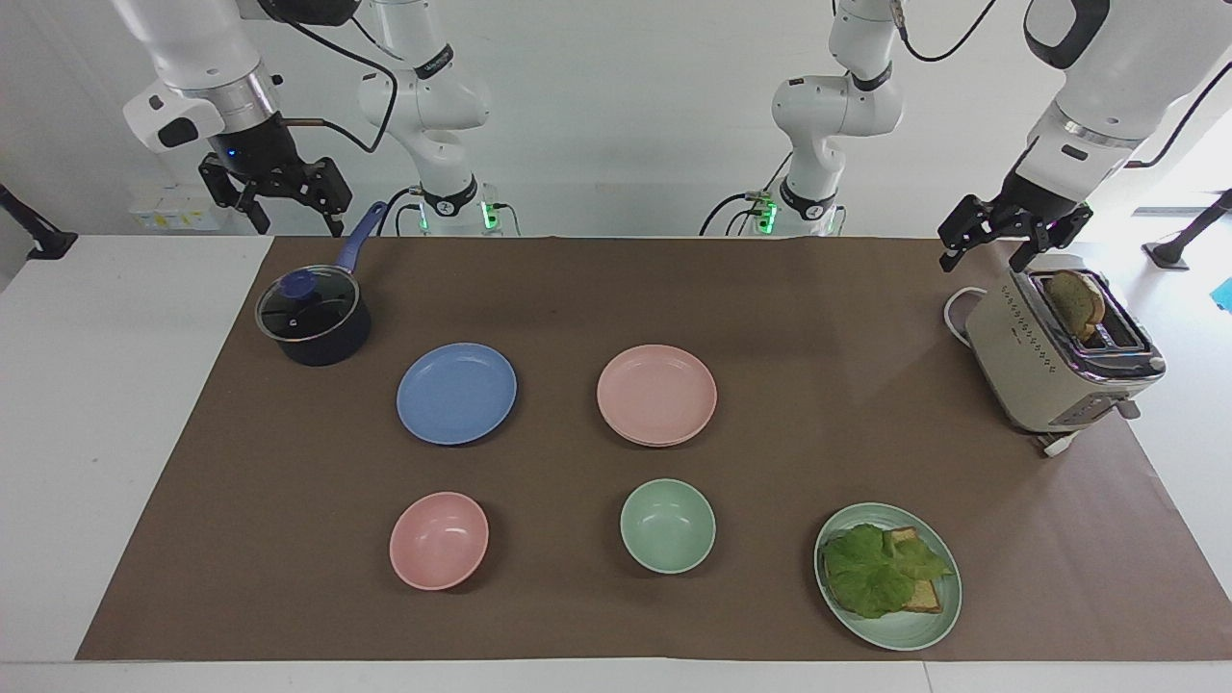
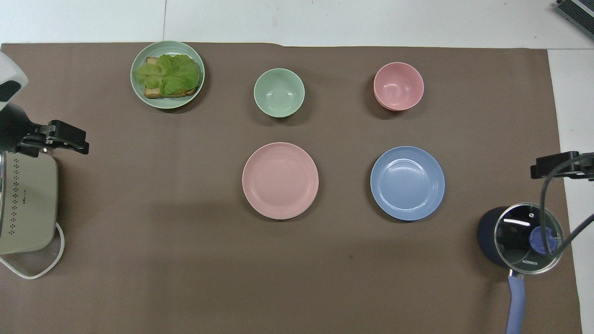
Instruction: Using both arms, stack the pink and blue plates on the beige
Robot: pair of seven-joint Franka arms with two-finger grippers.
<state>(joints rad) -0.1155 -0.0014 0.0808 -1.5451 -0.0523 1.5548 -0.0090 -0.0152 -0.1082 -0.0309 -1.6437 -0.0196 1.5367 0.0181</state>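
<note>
Hanging above the toaster [image 1: 1059, 351] at its own end of the counter [image 1: 115, 404], the left claw [image 1: 1001, 252] points down from a bent white arm, and its two fingers stand apart with nothing between them. In the overhead view its black fingers and part of its white wrist reach in over the edge of the brown mat [image 2: 185, 260], just over the toaster's end that is farther from the robots. The right claw [image 1: 279, 217] hangs at the other end of the counter, over the counter's edge beside the dark saucepan [image 1: 313, 318]. It also points down and its fingers are spread wide and hold nothing. Both arms are high and touch none of the dishes.

The pink plate [image 1: 656, 395] lies in the middle of the mat. It is round, shallow and matte, and under its rim a second pale rim shows, so it seems to rest on the beige plate [image 1: 664, 442], of which only this thin edge can be seen. The blue plate [image 1: 456, 393] lies flat on the mat beside this pair, toward the right arm's end, well apart from it and not on any other plate. It has the same size as the pink one.

Farther from the robots stand a pink bowl [image 1: 438, 539], a green bowl [image 1: 667, 526] and a green plate [image 1: 900, 626] with lettuce and toast. A slice of bread [image 1: 1075, 300] stands in the toaster.
</note>
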